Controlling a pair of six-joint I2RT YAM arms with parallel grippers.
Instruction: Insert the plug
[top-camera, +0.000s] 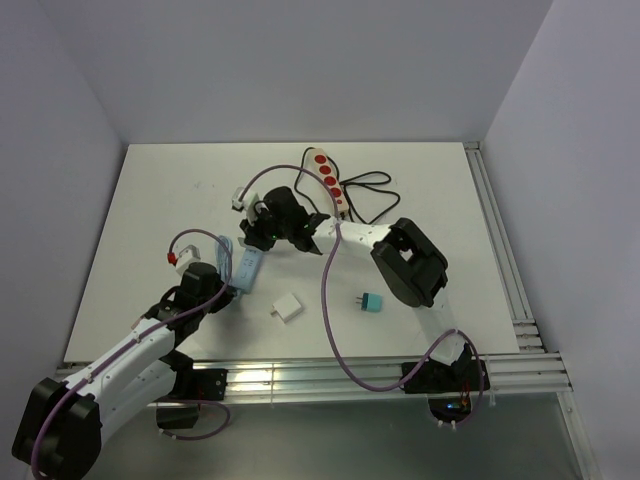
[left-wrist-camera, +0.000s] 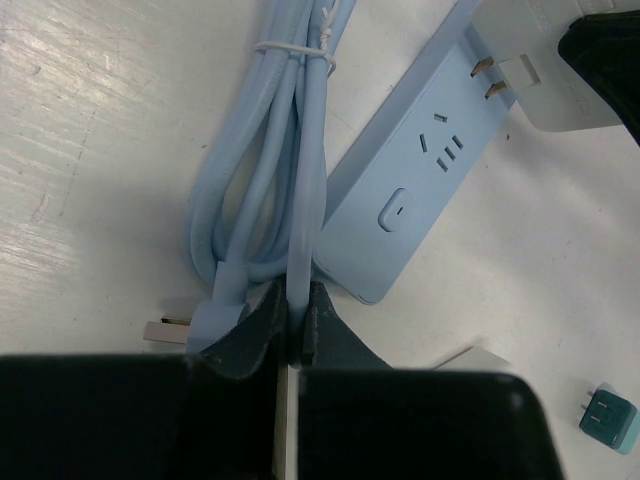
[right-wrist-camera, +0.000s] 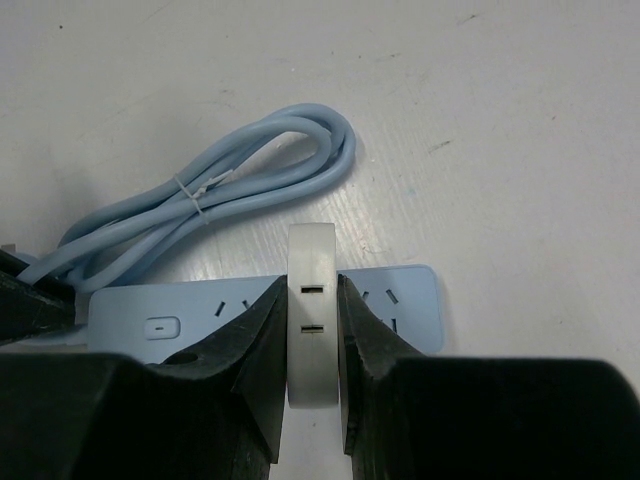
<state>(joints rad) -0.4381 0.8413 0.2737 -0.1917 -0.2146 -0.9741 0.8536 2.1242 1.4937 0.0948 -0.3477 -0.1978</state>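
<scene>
R end effector (right-wrist-camera: 311, 292) pinching white plug (right-wrist-camera: 311, 245) w/ 2 slots, L end effector (left-wrist-camera: 294, 305) nipping blue cord (left-wrist-camera: 250, 200)

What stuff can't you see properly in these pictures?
- Right wrist view: the white plug hides its prongs behind its own body, squeezed in the right gripper.
- Left wrist view: the wall plug on the blue cable is mostly under the left gripper.
- Top view: the sockets on the blue power strip are too small to see, and both arms partly cover it.
</scene>
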